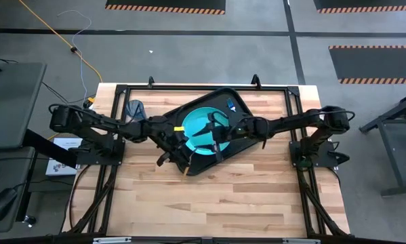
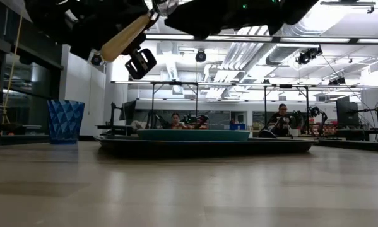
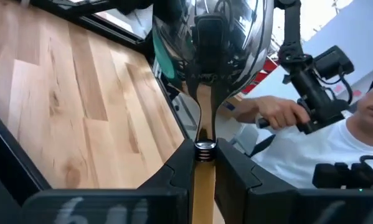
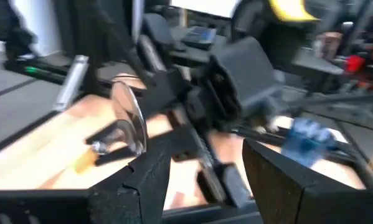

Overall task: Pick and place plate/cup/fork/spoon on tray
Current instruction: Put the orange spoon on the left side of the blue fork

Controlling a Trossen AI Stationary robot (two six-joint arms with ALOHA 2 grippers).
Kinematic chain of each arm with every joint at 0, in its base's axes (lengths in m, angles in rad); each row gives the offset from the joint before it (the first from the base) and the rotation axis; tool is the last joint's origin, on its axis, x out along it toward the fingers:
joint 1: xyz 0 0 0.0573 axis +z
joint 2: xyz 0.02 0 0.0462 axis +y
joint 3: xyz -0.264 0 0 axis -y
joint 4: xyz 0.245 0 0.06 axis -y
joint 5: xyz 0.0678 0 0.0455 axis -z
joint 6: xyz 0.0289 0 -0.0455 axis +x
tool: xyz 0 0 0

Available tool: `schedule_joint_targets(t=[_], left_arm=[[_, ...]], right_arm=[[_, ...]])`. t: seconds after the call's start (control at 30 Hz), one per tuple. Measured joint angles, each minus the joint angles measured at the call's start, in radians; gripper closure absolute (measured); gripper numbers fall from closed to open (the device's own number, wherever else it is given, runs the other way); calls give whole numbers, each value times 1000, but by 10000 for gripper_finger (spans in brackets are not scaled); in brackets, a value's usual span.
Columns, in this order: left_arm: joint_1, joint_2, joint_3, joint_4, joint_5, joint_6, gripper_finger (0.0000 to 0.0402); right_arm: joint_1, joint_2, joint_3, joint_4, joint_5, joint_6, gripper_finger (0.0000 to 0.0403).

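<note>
The black tray [image 1: 242,108] lies slantwise at mid-table, with the teal plate [image 1: 197,127] resting flat in it. The plate also shows in the low view [image 2: 194,134]. The fork's blue handle [image 1: 230,104] lies in the tray near its far corner. The dark blue cup [image 1: 135,108] stands on the wood left of the tray and shows in the low view [image 2: 65,121]. My left gripper [image 3: 203,168] is shut on the orange-handled spoon [image 3: 211,50], well above the tray's near-left edge. My right gripper [image 4: 205,162] is open and empty above the plate. My left gripper pinches the spoon's orange handle [image 3: 203,180] between its two fingers, just behind the metal neck. The spoon stands crosswise to the fingers, its silvery bowl [image 3: 214,43] sticking up above them. It is lifted clear, and the handle's free end [image 2: 113,45] slants downward.
A black frame [image 1: 189,87] runs round the table's edges. Bare wood [image 1: 209,203] lies between the tray and the near edge. People sit in the room beyond the table [image 2: 280,120], one close in the left wrist view [image 3: 354,143].
</note>
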Motion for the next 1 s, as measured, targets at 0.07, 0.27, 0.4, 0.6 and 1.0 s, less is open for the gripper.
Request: schedule_joint_targets(t=[0.07, 0.27, 0.4, 0.6, 1.0], left_arm=[[4, 4, 1, -1, 18, 9, 371], [20, -8, 1, -6, 56, 0, 371], [27, -7, 1, -15, 75, 1, 371], [30, -7, 1, -34, 47, 33, 371], [33, -4, 1, -68, -17, 48, 371]], right_arm=[[1, 7, 12, -19, -44, -1, 210], [-2, -33, 16, -137, -48, -18, 210], [-6, -84, 16, -212, -44, -22, 210], [-1, -114, 16, -209, -63, -18, 210], [16, -72, 16, -164, -77, -17, 210]])
